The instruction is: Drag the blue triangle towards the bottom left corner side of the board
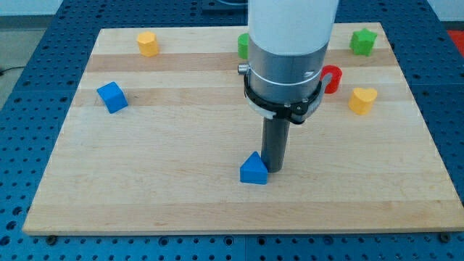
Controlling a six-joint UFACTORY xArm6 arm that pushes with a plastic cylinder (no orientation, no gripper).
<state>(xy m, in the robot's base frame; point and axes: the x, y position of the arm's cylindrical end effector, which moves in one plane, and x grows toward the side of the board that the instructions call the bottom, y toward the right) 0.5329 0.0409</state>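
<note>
The small blue triangular block [254,170] is located low in the frame, slightly right of centre, on the pale wooden board [145,188]. The tip [274,170] of the straight dark rod is found just beside the block's right face, apparently touching it, though contact cannot be confirmed. No fingers are fitted to this arm, so no spread or pinched state applies; only a plain rod end is presented.

The bottom left corner of the board is well apart from the triangle, with bare wood between. The task is therefore judged barely begun: the tip is placed on the side suited to a leftward push, and nearly the whole travel towards the lower left remains.

Further out, a blue cube [112,97] is noted at the left, a yellow block [148,43] at upper left, a green block [243,46] partly hidden behind the arm, a red curved block [332,78], a yellow heart-like block [362,100] and a green star-like block [363,41] at upper right.
</note>
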